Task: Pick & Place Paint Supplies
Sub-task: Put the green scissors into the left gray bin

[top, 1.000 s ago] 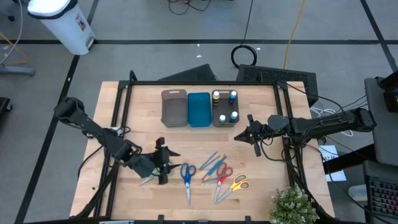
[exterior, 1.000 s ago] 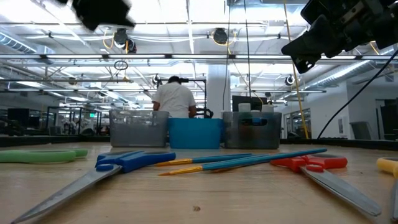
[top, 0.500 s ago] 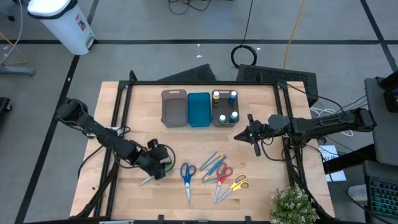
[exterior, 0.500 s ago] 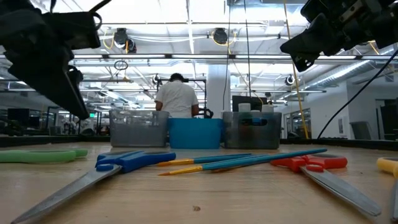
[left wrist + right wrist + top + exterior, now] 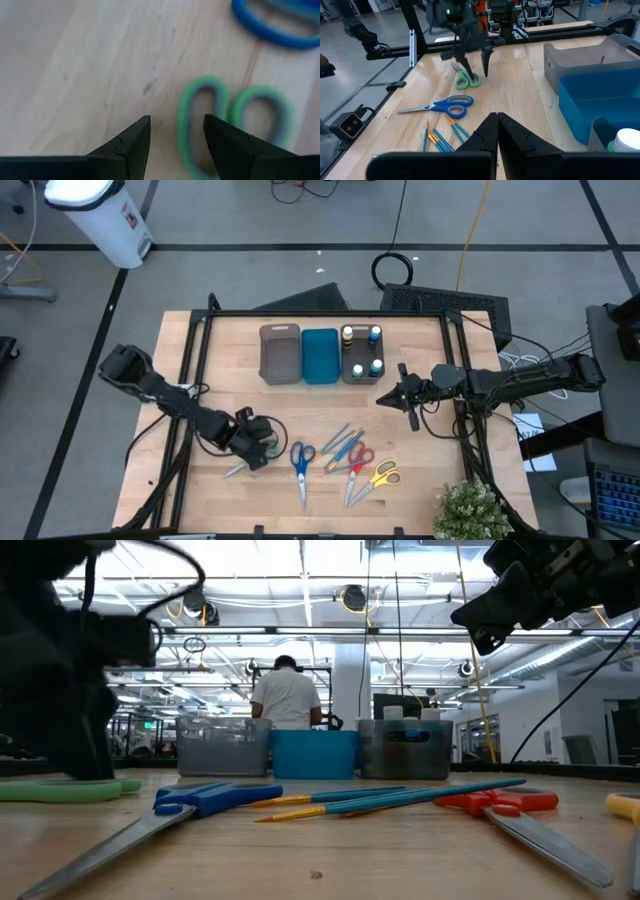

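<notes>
Left gripper [image 5: 474,64] low over the table [image 5: 220,360], fingers spread, one tip outside the green scissors' [image 5: 227,125] near handle loop, the other over its opening, nothing pinched. Green scissors flat on the wood beside the blue scissors [image 5: 301,463]. Right gripper [image 5: 384,397] hangs near the bottle tray [image 5: 352,352], fingers pressed together, empty.

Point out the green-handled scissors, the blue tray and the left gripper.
green-handled scissors [image 5: 200,125]: left wrist view, on the green handle loop nearer the fingers.
blue tray [image 5: 320,356]: high view, on its bare inside floor.
left gripper [image 5: 474,66]: right wrist view, midway between its open fingertips, above the scissors.
</notes>
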Tool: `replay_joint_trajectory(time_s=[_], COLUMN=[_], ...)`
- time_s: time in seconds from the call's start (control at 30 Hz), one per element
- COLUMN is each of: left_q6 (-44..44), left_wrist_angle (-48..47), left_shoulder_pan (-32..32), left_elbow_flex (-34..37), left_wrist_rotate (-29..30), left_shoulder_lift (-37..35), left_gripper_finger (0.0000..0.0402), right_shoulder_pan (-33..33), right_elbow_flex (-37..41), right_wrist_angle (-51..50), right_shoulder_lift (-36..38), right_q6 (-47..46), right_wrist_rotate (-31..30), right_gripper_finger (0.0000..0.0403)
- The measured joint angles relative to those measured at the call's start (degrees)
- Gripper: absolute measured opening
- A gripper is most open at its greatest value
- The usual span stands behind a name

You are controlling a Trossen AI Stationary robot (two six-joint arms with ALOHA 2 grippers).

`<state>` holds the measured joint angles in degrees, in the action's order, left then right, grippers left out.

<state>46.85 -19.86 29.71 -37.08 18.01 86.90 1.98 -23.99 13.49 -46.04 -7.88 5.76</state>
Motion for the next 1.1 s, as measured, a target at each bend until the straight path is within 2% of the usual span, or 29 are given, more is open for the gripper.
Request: replay_joint_trajectory(time_s=[0.2, 0.37, 0.67, 0.8, 0.97, 1.1], left_q6=[0.24, 1.63, 4.66, 4.55, 6.4, 7.28], left_wrist_angle=[0.21, 0.22, 0.05, 0.07, -0.47, -0.65], left_shoulder_pan=[-0.9, -1.07, -1.15, -1.95, -3.41, -4.46], left_elbow_flex=[-0.36, -0.35, -0.13, -0.13, -0.11, -0.68], left_wrist_rotate=[-0.22, -0.12, 2.22, 2.61, 2.97, 7.13], left_shoulder_lift=[3.36, 3.53, 3.77, 3.44, 0.82, -2.77], left_gripper_finger=[0.0191, 0.0179, 0.0056, 0.0019, 0.0024, 0.003], right_shoulder_pan=[0.0, 0.0, 0.0, 0.0, 0.0, 0.0], right_elbow_flex=[-0.02, 0.0, 0.0, 0.0, -0.01, -0.01], right_wrist_angle=[0.01, -0.03, -0.01, -0.01, -0.01, 0.01], right_shoulder_lift=[0.0, 0.0, 0.0, 0.0, 0.0, 0.0], right_q6=[0.0, 0.01, 0.02, 0.02, 0.02, 0.02], right_wrist_rotate=[-0.02, -0.02, -0.02, -0.02, -0.13, -0.15], right_gripper_finger=[0.0, 0.0, 0.0, 0.0, 0.0, 0.0])
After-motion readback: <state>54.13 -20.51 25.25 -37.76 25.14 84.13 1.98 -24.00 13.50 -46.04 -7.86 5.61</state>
